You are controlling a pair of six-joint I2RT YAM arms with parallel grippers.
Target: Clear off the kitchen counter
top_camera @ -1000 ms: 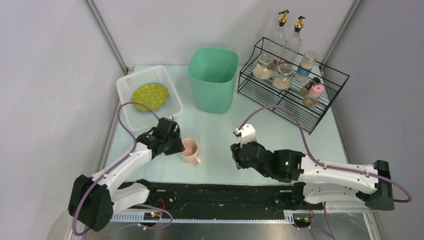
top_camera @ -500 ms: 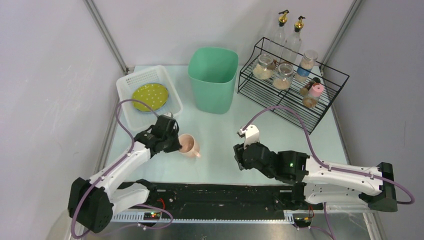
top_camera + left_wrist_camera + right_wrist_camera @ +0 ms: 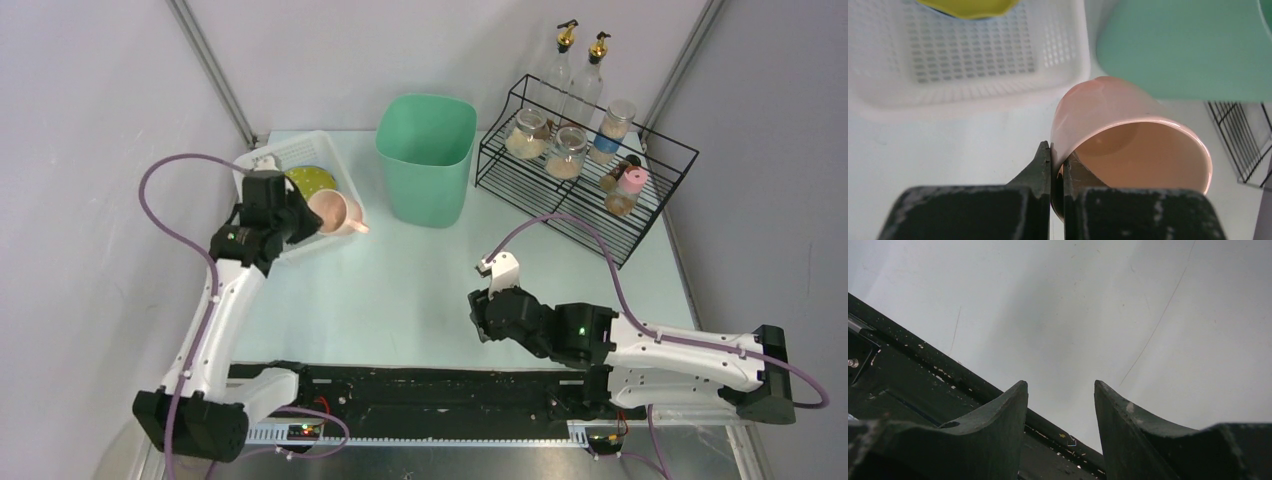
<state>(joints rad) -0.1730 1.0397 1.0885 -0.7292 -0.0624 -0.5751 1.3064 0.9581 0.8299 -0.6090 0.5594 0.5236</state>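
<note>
**Operator:** Report the state of the left hand.

**Technician:** The left hand (image 3: 1055, 155) is clamped on the rim of a pink mug (image 3: 1128, 150). One finger is inside the wall and one outside, with nothing but the wall between them. The mug is off the surface and tilted, with its mouth turned toward the wrist camera.

**Operator:** Where is the mug?

**Technician:** In the top view it hangs at the end of the white basket (image 3: 290, 142) nearest the green bin (image 3: 425, 150). It is just beside the yellow plate (image 3: 308, 180) lying in that basket.

**Operator:** And the right hand?

**Technician:** The right hand (image 3: 1060, 385) is partly open and holds nothing (bare surface shows between its fingers). It is held well above the near part of the bench, close to the black rail (image 3: 440, 385).

**Operator:** Locate the bench.

**Technician:** The bench (image 3: 420, 280) is the pale tabletop running from the rail at the arm bases to the back wall. On it stand the basket at the back left, the bin at the back centre and a black wire rack (image 3: 590, 190) at the back right. The rack holds jars (image 3: 545, 140) and bottles (image 3: 565, 60).
</note>
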